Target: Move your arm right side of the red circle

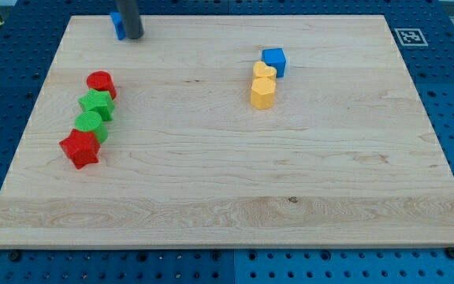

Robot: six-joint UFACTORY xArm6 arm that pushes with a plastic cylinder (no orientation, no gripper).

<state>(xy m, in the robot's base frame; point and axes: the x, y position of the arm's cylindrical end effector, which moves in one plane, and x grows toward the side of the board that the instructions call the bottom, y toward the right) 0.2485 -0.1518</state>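
The red circle (101,83) lies at the view's left on the wooden board (227,181), at the top of a diagonal line of blocks. Below it come a green star (97,104), a green circle (90,125) and a red star (80,148). My rod comes down at the view's top left, and my tip (134,36) rests on the board above and to the right of the red circle, well apart from it. A blue block (117,25) sits just to the left of the rod, partly hidden by it.
A blue cube (274,60), a yellow heart (264,72) and a yellow hexagon (262,92) cluster right of the board's centre, near the top. A fiducial marker (408,36) sits on the blue pegboard off the board's top right corner.
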